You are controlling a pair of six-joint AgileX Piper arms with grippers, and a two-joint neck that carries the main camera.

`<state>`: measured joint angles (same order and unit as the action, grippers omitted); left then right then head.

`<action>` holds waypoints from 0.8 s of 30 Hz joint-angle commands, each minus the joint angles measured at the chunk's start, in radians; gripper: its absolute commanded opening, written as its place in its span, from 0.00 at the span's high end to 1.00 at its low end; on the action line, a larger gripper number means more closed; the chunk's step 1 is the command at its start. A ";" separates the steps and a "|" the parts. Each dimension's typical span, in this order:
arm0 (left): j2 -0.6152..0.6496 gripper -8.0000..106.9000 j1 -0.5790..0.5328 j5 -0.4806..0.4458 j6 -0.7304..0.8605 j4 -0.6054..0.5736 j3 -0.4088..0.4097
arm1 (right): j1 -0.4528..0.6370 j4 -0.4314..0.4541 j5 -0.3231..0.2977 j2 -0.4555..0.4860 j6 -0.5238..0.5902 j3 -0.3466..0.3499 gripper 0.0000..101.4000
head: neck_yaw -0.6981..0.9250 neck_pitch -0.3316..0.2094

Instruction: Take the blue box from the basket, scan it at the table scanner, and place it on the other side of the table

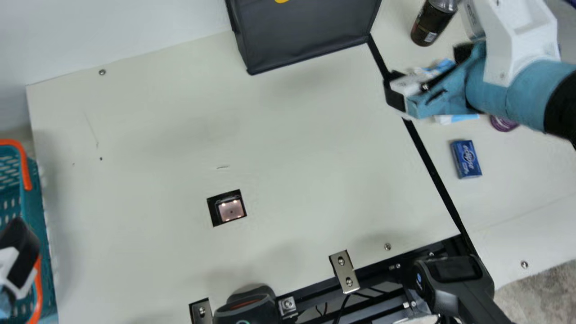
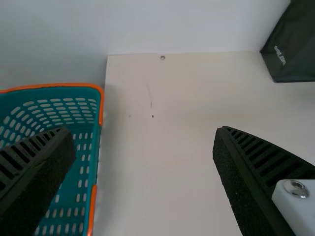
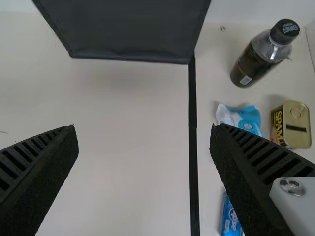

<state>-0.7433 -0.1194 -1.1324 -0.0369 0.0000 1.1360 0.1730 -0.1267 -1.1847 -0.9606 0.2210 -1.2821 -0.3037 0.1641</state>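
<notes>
Right of strip [image 1: 430,171] in main view, blue box [image 1: 466,159] seen flat, long axis roughly along strip, far end canted left; left gripper [image 1: 19,254], right gripper [image 1: 427,73] spread wide.

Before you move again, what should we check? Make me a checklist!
1. Small blue rectangular box past the long black strip: ok.
2. Box already scanned: cannot tell.
3. Square black-framed table scanner uncovered: ok.
4. Left black ribbed pincer open and empty: ok.
5. Right black ribbed pincer open and empty: ok.
6. Teal plastic basket has no blue boxes left: cannot tell, partly hidden.
</notes>
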 commanded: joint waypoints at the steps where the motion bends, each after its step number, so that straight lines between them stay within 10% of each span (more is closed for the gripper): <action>1: -0.004 0.15 0.050 -0.043 0.018 -0.010 0.035 | -0.036 0.025 0.002 0.050 -0.048 0.011 0.06 | 0.090 -0.026; 24: -0.013 0.15 0.091 -0.083 0.037 -0.028 0.067 | -0.185 0.141 -0.036 0.220 -0.221 0.065 0.06 | 0.276 -0.026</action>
<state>-0.7560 -0.0288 -1.2150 0.0000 -0.0281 1.2030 -0.0123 0.0143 -1.2206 -0.7410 0.0000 -1.2172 -0.0291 0.1641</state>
